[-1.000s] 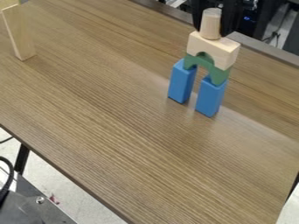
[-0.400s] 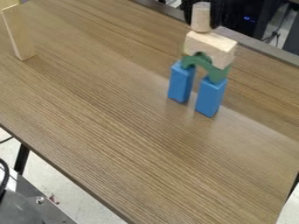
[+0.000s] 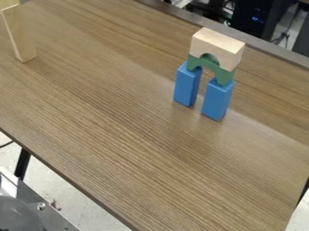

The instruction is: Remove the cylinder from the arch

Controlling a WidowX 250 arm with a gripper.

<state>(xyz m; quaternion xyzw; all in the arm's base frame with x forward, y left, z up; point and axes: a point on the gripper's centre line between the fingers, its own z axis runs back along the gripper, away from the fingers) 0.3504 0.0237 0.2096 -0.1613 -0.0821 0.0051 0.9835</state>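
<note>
Cylinder gone from pale top block (image 3: 218, 44), corner piece (image 3: 7, 3) cut off

Well above the arch (image 3: 225, 76), the camera looks slantwise down across the counter (image 3: 120, 131) toward its far edge (image 3: 259, 44).

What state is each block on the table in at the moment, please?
Left blue block: upright, under one foot of the arch.
Right blue block: upright, under the other foot.
Green arch: bridging the blue pair.
Wooden block: lying across the green arch.
Tall block: standing on end, at the upper left.
</note>
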